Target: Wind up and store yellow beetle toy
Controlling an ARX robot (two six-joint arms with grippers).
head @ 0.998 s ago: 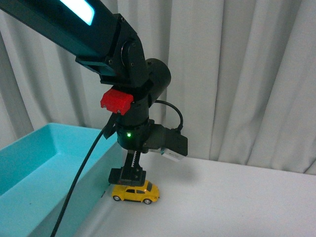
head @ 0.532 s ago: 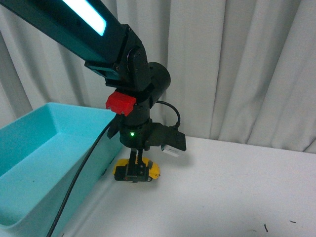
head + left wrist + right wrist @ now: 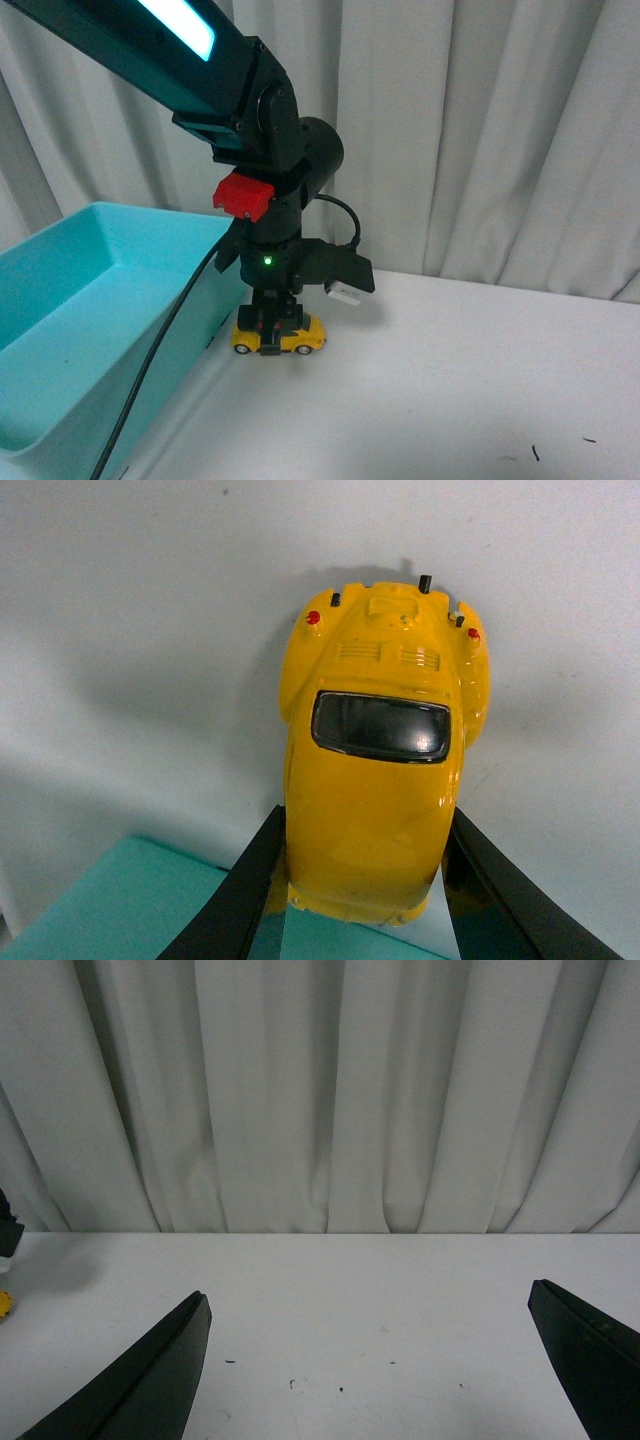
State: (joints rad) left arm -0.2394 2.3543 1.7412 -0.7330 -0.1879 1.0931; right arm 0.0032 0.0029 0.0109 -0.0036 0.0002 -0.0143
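The yellow beetle toy point(image 3: 280, 336) sits on the white table right beside the teal bin point(image 3: 70, 330). My left gripper point(image 3: 272, 332) comes straight down on it and is shut on its body. In the left wrist view the toy point(image 3: 375, 770) fills the middle, dark window up, with a black finger pressed on each side of it. My right gripper point(image 3: 385, 1360) is open and empty over the bare white table; it does not show in the front view. A sliver of the toy point(image 3: 4, 1304) shows at the edge of the right wrist view.
The teal bin is open-topped and stands at the left, its near wall point(image 3: 120, 910) showing beside the toy. A white curtain point(image 3: 480, 130) hangs behind the table. The left arm's cable point(image 3: 160, 370) hangs down over the bin's edge.
The left gripper has closed on the beetle toy beside the bin, and the toy now shows side-on under the fingers.
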